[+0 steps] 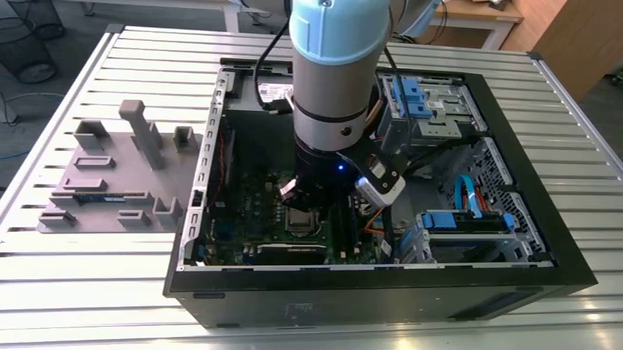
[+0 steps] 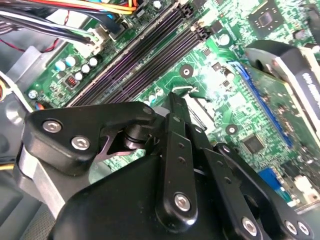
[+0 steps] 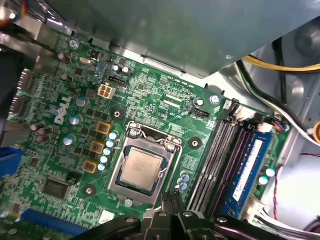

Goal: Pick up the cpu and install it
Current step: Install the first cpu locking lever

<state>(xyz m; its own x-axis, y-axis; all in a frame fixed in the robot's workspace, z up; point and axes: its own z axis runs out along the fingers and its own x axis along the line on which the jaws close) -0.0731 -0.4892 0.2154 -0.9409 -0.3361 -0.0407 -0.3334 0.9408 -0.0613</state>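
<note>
The computer case [image 1: 545,240] lies open on the slatted desk [image 1: 98,292], near its front edge, with the arm [image 1: 336,87] reaching down inside. Beside the case, toward the desk's edge on the exterior view's left, sits a grey tray [image 1: 112,182]. On the green board [image 3: 165,107], the cpu [image 3: 141,167] lies flat inside the metal socket frame [image 3: 116,172], silver top up. It looks light, stiff and slippery, with delicate contacts underneath, so I judge the thin dark rim the safest hold. The fingers [image 2: 176,107] appear drawn together, holding nothing, just above the socket in the second wrist view. The tips themselves are cut off in the first wrist view, and the chip's underside is hidden.
</note>
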